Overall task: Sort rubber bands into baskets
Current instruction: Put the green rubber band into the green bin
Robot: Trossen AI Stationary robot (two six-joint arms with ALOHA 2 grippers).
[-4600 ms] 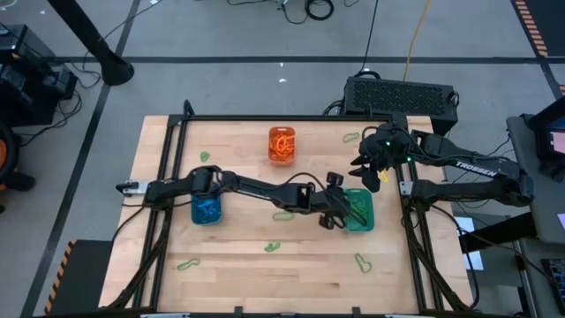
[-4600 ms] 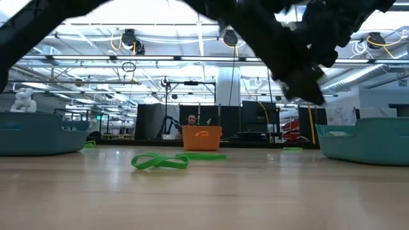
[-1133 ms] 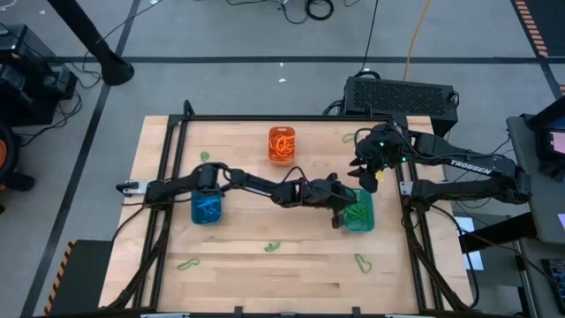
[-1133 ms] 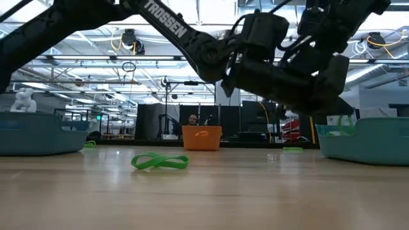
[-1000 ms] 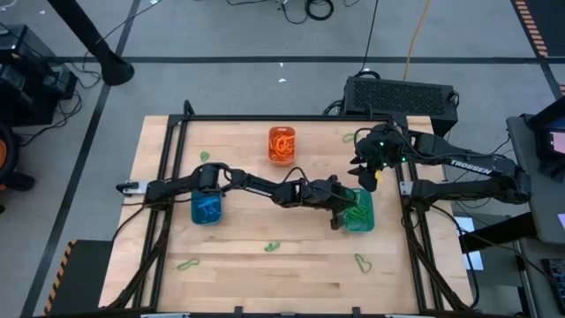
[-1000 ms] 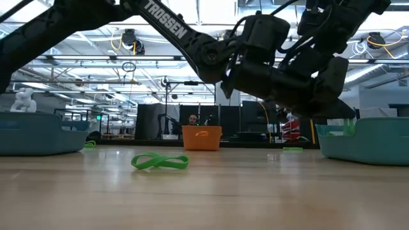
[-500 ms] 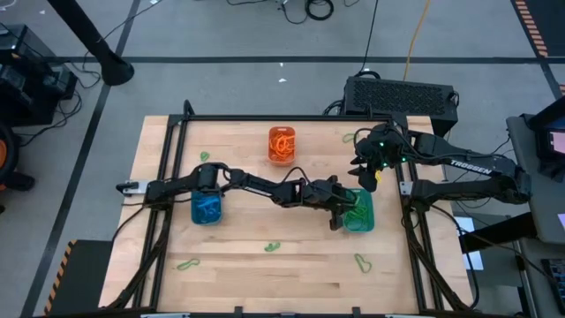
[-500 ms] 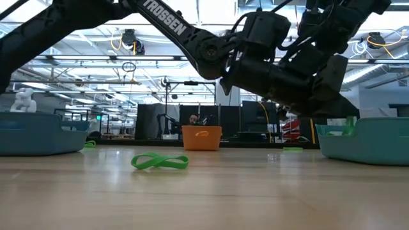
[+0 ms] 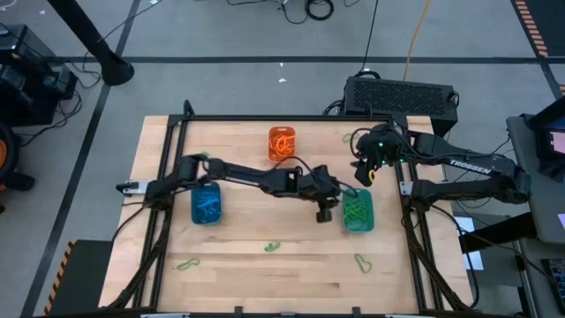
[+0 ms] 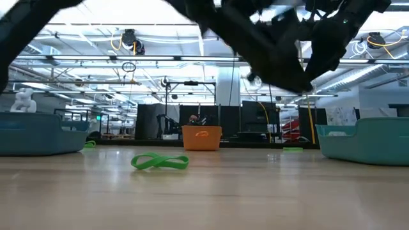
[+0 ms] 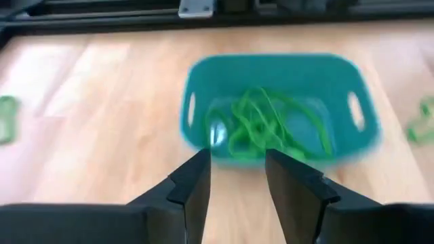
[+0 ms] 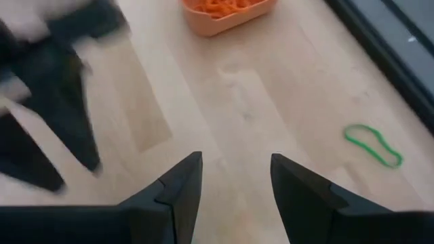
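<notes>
Three baskets stand on the wooden table: orange [image 9: 282, 145] at the far middle, blue [image 9: 207, 205] at the left, teal [image 9: 357, 210] at the right. The teal basket [image 11: 278, 108] holds several green rubber bands [image 11: 271, 129]. My left gripper [image 9: 323, 210] is open and empty, just left of the teal basket; its fingers [image 11: 193, 186] point at it. My right gripper [image 9: 362, 175] is open and empty above the table, beyond the teal basket's far side. Loose green bands lie flat on the table, one near the front middle [image 9: 274, 246].
More green bands lie at the front left [image 9: 187, 262], the front right [image 9: 361, 261], the far left [image 9: 205, 156] and the far right [image 9: 350, 138]. A black frame rail [image 9: 282, 117] runs along the table's far edge. The middle of the table is bare wood.
My left gripper has drawn back from over the teal basket's left rim toward the table's left and gone up, moving fast. The green band that showed above the basket's rim in the low view is gone from there.
</notes>
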